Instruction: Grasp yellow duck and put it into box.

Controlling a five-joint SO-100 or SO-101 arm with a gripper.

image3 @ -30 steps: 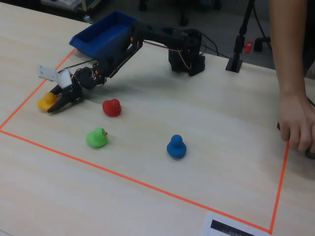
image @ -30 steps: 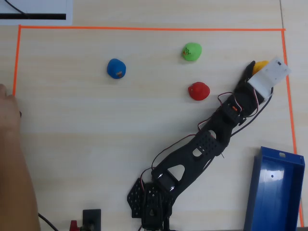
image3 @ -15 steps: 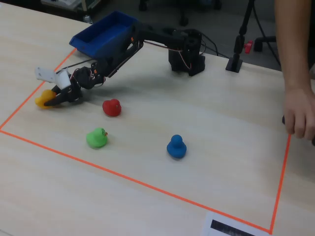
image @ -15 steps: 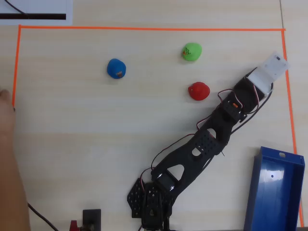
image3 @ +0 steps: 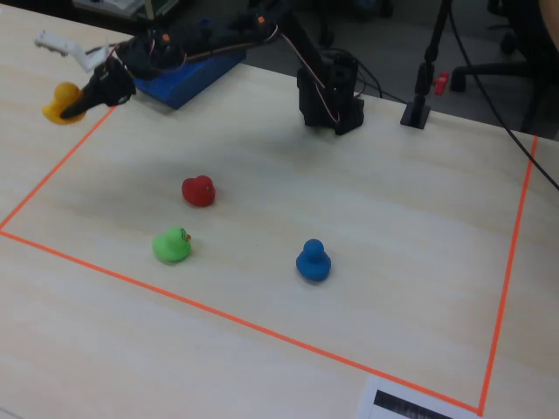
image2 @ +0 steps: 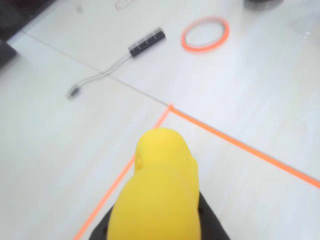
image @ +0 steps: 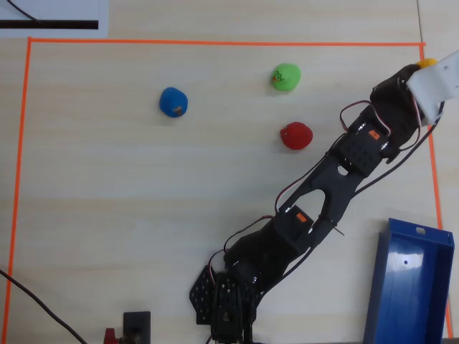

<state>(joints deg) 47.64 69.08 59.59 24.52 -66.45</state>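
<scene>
In the overhead view, your gripper (image: 423,66) sits at the top right corner of the orange tape border (image: 215,42), with only a sliver of the yellow duck (image: 427,62) showing; the box (image: 409,287) lies well apart, below it. In the wrist view, the yellow duck (image2: 159,195) fills the gripper, pinched between dark jaws above that same tape corner. In the fixed view, it hangs clear of the tabletop (image3: 367,201), so you are in the carry step. Next, swing to the box (image3: 179,83) and release over it.

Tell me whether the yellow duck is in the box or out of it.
Out. The hand holds the yellow duck in the air beyond the orange tape line, and the box shows a bare blue floor in the overhead view.
</scene>
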